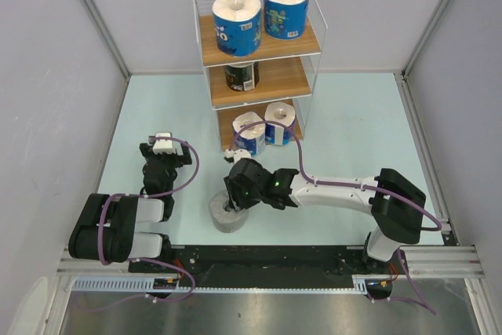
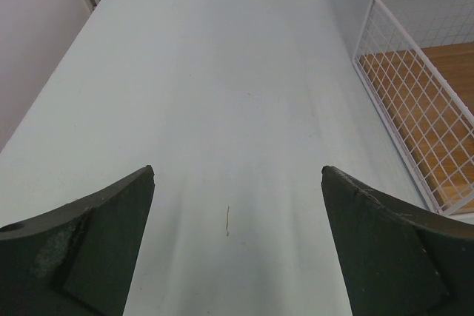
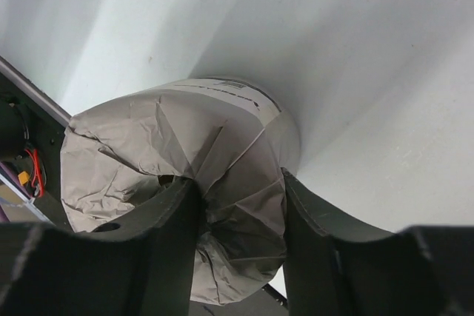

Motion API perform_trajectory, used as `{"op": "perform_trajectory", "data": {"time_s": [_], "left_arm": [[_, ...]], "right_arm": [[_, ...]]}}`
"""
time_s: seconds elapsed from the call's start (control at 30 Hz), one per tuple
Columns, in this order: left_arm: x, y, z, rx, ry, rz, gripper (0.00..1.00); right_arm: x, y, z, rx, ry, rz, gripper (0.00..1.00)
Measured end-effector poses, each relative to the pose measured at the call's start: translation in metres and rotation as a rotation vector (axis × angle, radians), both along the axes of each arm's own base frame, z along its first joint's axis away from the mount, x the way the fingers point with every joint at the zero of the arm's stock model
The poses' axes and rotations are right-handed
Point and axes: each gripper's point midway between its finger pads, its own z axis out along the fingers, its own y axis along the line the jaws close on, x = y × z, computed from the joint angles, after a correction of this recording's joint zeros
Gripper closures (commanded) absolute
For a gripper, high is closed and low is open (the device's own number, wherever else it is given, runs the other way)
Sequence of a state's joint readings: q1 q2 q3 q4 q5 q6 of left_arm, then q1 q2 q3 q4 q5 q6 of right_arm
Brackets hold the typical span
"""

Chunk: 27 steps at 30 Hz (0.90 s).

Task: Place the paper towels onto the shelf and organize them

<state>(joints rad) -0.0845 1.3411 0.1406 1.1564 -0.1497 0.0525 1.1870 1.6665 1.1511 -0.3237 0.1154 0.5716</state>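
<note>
Here, grey-wrapped roll (image 1: 226,217): standing on end on the bench (image 1: 353,131), near its front edge, about mid-width.
Right jaws: clamped on that roll's wall, one finger in the core, one outside.
Left jaws: spread wide, holding nothing, over the bench's left side.
Shelf (image 1: 274,78): far edge, well apart from the roll.

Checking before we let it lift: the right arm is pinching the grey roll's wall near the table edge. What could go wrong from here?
1. The jaws grip only one wall of the grey roll, through loose crumpled wrapper. It may slip, or the roll may tilt on lifting.
2. The open spot is the middle board beside the dark roll. Going in, the roll could snag on the top board or bump its neighbour.
</note>
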Motion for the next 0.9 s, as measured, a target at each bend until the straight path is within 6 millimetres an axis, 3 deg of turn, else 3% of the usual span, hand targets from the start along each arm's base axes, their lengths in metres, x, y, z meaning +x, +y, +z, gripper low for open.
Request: {"op": "perform_trajectory", "data": {"time_s": [0.2,0.33,0.43,0.53,0.67,0.73,0.9], "left_arm": [[0.000,0.000,0.000,0.000,0.000,0.000,0.00],[0.000,0.000,0.000,0.000,0.000,0.000,0.00],[0.000,0.000,0.000,0.000,0.000,0.000,0.00],[0.000,0.000,0.000,0.000,0.000,0.000,0.00],[0.000,0.000,0.000,0.000,0.000,0.000,0.00],[0.000,0.000,0.000,0.000,0.000,0.000,0.00],[0.000,0.000,0.000,0.000,0.000,0.000,0.00]], "right_arm": [[0.004,-0.008,0.009,-0.002,-0.027,-0.026,0.57],[0.018,-0.023,0.049,0.060,-0.083,-0.068,0.57],[0.051,-0.051,0.100,0.167,-0.146,-0.168,0.59],[0.102,-0.101,0.149,0.263,-0.238,-0.345,0.59],[0.151,-0.157,0.185,0.293,-0.328,-0.522,0.60],[0.165,-0.171,0.199,0.295,-0.356,-0.563,0.59],[0.184,-0.180,0.233,0.321,-0.421,-0.589,0.60]]}}
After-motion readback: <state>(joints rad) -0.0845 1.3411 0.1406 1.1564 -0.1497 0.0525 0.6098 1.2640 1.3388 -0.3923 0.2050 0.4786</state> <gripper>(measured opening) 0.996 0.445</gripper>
